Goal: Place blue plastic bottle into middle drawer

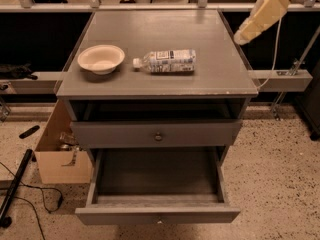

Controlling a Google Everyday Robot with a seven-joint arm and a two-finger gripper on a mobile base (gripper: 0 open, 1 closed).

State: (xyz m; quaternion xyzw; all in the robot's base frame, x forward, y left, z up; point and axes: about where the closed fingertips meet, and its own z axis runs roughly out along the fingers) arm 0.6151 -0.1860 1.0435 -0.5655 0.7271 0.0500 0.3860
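Note:
The blue plastic bottle (165,61) lies on its side on the grey cabinet top (160,29), white cap pointing left toward the cream bowl (101,58). The middle drawer (125,215), the lower of the two drawers, is pulled out and nothing shows inside it. The upper drawer (200,133) above it is shut. My gripper (246,34) hangs at the upper right, above the cabinet's back right corner, well to the right of the bottle and apart from it. It holds nothing.
An open cardboard box (60,156) stands on the speckled floor left of the cabinet, with a black pole and cables (15,186) beside it. A grey rail (282,79) runs behind the cabinet on the right.

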